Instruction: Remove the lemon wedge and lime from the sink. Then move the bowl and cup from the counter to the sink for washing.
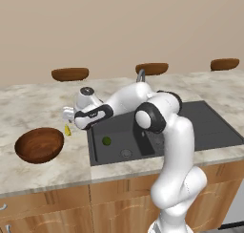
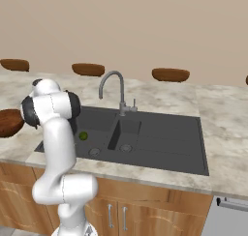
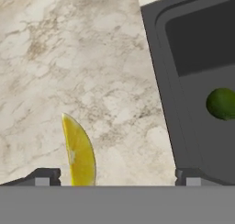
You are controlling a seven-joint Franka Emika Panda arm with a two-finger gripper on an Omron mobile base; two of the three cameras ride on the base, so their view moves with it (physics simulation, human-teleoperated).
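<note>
Pincer (image 3: 114, 175) spread wide, nothing held; its two dark tips sit far apart at the bottom of the hand view, above the marbled desk (image 3: 69, 58) just left of the sink (image 3: 183, 81). In the left base view the pincer (image 1: 68, 115) hangs over the desk between bowl and sink, fingers hard to make out behind the white hand. Lemon wedge (image 3: 79, 150) lies on the desk below the pincer, nearer one tip, its lower end hidden behind the grey gripper body; from the left base camera it shows as a small yellow sliver (image 1: 67, 130) just outside the sink's left rim. Lime (image 3: 221, 103) rests inside the left basin, partly cropped in the hand view, whole in the base views (image 1: 106, 141) (image 2: 83, 136). Bowl (image 1: 39, 144) stands empty on the desk, left of the wedge, well apart from the sink. Faucet (image 2: 112, 87) arches over the divider; in the left base view the arm hides most of it. Brown stool tops (image 1: 70, 74) line the far edge.
</note>
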